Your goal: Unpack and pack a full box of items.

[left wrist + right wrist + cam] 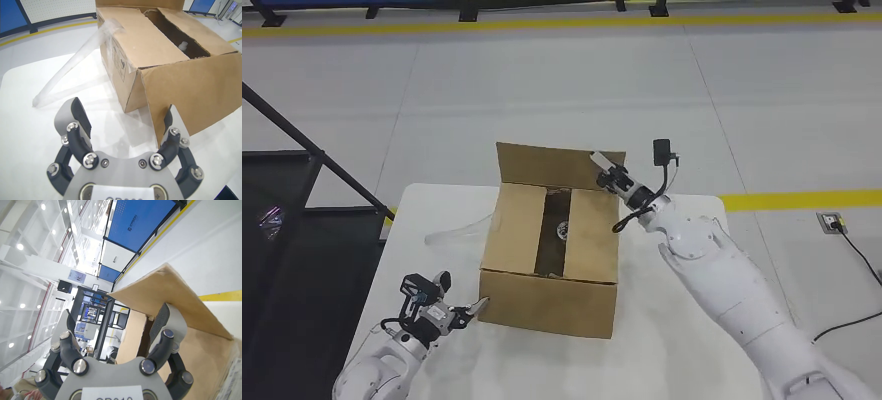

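box (592,240) mid-table, top part-open | right gripper (600,170) spread against far flap (560,165) | left gripper (123,104) spread, near box corner | risk: flap slips free, box skids

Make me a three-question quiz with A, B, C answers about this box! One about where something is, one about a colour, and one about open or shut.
1. The clear tape hangs off the box. Where does its loose end lie?
A) on the floor
B) on the table
C) on a shelf

2. What colour is the box?
A) brown
B) blue
C) pink

3. How are the left jaws?
A) shut on the tape
B) shut on a bottle
C) open, holding nothing

Answers:
1 B: the tape's end rests on the white tabletop beside the box.
2 A: it is plain brown cardboard.
3 C: the left wrist view shows a wide gap between them with nothing in it.
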